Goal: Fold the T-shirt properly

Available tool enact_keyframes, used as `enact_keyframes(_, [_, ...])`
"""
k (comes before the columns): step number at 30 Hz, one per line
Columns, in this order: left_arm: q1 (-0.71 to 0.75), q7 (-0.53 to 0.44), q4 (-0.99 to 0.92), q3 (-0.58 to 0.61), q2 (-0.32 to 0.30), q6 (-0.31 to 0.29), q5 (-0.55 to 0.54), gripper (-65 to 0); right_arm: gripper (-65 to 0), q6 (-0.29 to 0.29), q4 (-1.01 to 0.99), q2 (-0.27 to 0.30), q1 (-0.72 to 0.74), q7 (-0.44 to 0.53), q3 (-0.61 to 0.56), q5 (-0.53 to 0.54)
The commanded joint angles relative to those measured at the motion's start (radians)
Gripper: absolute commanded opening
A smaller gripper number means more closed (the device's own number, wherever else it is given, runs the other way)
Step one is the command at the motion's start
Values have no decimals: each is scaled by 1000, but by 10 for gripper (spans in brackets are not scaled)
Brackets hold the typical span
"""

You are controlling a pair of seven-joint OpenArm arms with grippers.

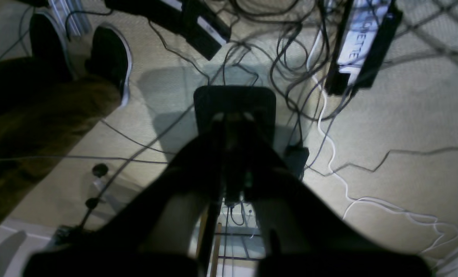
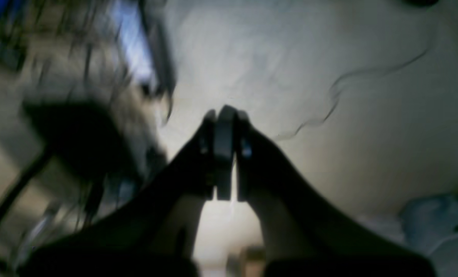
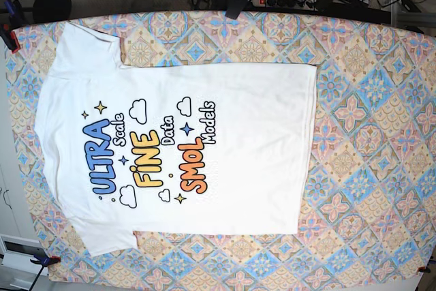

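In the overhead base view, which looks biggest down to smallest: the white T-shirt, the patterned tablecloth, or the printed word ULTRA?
1. Patterned tablecloth, largest.
2. T-shirt, covering roughly its left half.
3. Word ULTRA, smallest, a small part of the shirt's print.

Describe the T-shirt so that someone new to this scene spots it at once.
A tablecloth of blue and orange tiles covers the table. The T-shirt lies flat on its left part, white, short-sleeved, printed side up. Only it carries the words ULTRA, FINE and SMOL.

A robotics lab: tangled cables (image 1: 290, 69) across carpet, power strip (image 3: 286, 1), clamped patterned tablecloth (image 3: 368, 134).
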Motion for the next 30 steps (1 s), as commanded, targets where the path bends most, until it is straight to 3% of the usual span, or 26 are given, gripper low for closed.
enact_keyframes(1, [39, -4, 42, 2, -15, 4, 1, -648, -650, -14, 44, 30, -26, 21, 4, 1])
enact_keyframes(7, [211, -2, 314, 2, -71, 3, -4, -648, -650, -14, 264, 67, -170, 21, 20, 4])
enact_keyframes(12, [366, -2, 610, 2, -120, 3, -13, -648, -650, -14, 489, 61, -296, 21, 175, 38])
enact_keyframes(16, [479, -1, 842, 0, -144, 3, -16, -648, -650, -14, 658, 62, -376, 18, 221, 84])
enact_keyframes(24, [584, 12, 1184, -6, -146, 3, -179, -648, -650, -14, 965, 65, -502, 15, 268, 196])
enact_keyframes(30, [507, 291, 1397, -9, -146, 3, -335, -648, -650, -14, 1109, 65, -512, 10, 265, 251])
